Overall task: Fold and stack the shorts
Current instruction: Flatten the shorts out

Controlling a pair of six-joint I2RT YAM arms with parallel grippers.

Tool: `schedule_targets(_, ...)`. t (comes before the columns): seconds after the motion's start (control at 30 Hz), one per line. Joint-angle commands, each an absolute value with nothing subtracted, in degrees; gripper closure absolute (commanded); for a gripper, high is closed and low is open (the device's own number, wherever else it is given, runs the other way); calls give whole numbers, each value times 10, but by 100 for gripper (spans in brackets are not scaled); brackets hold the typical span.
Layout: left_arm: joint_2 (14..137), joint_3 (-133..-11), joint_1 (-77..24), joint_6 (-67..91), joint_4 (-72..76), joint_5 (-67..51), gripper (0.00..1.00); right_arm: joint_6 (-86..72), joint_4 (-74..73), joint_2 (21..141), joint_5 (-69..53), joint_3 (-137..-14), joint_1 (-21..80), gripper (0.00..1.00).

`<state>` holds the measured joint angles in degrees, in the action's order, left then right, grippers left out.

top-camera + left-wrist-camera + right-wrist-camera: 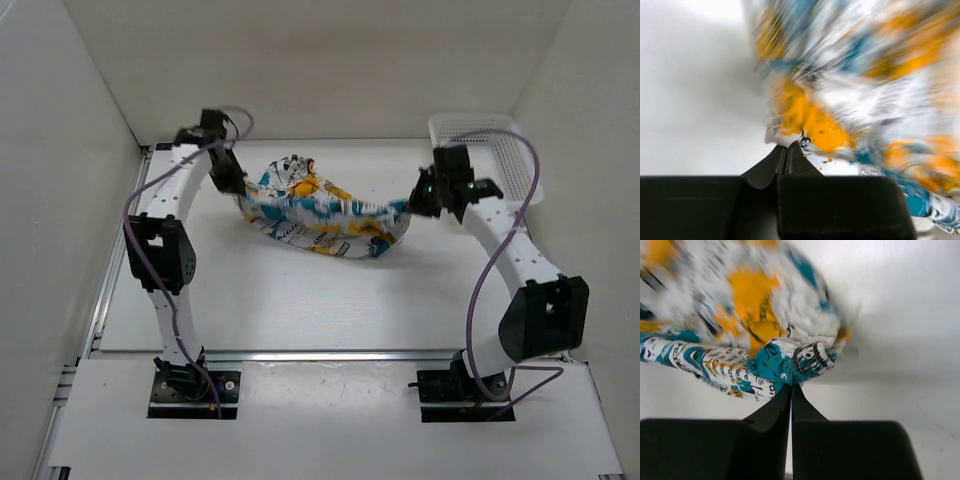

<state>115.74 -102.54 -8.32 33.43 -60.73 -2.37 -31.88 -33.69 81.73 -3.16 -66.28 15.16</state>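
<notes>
Shorts [320,215]: one pair, mid-table, toward far side.
Basket [490,135]: one, white mesh, far right corner.
Arms: two, left arm [160,250] and right arm [510,250].
Grippers: two, left gripper [232,180] and right gripper [415,205], one at each end of shorts.
Fingers [771,412]: two per gripper, four in all.
Purple cables: two, left cable [130,215] and right cable [480,290], one along each arm.
Black base plates: two at near edge, left plate [195,392] and right plate [465,392].
Table [300,300]: one.
White walls: three, left wall [60,150], far wall [320,70] and right wall [590,130].
</notes>
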Motion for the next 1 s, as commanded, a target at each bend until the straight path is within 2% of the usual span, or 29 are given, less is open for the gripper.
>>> schedule_targets(0.0,1109,-1223,-47,339,-692,-29,90,-282,-364,843,-4,-846,143,99)
schedule_targets(0.03,1109,-1256,-47,339,-703,-37,90,-274,-373,843,-4,-906,143,99)
schedule_targets(0.1,1102,-1301,-41,339,-719,-37,90,-266,-384,837,3,-933,143,99)
schedule_targets(0.2,1046,-1268,-36,333,-725,-37,90,-260,-384,787,13,-883,143,99)
schedule_targets(0.33,940,-1079,-36,310,-694,-37,90,-274,-384,677,-5,-712,150,99)
schedule_targets(0.4,862,-923,-36,303,-647,-37,90,-291,-378,635,-13,-587,156,99)
schedule_targets(0.43,825,-826,-43,303,-627,-37,86,-300,-371,601,-19,-546,156,99)
schedule_targets(0.47,816,-786,-43,303,-608,-37,72,-319,-371,587,-19,-481,156,99)
schedule_targets(0.5,816,-755,-49,303,-590,-45,58,-329,-364,579,-19,-454,156,90)
schedule_targets(0.53,828,-736,-49,303,-578,-45,51,-337,-364,579,-19,-436,156,68)
schedule_targets(0.63,894,-721,-61,303,-592,-14,50,-357,-364,586,-23,-407,141,69)
schedule_targets(0.73,857,-674,-74,317,-579,-7,50,-363,-364,569,-28,-392,134,71)
schedule_targets(0.93,804,-556,-79,348,-513,-68,52,-409,-352,521,-68,-334,99,73)
schedule_targets(0.97,816,-536,-85,354,-505,-73,52,-415,-339,514,-81,-326,92,69)
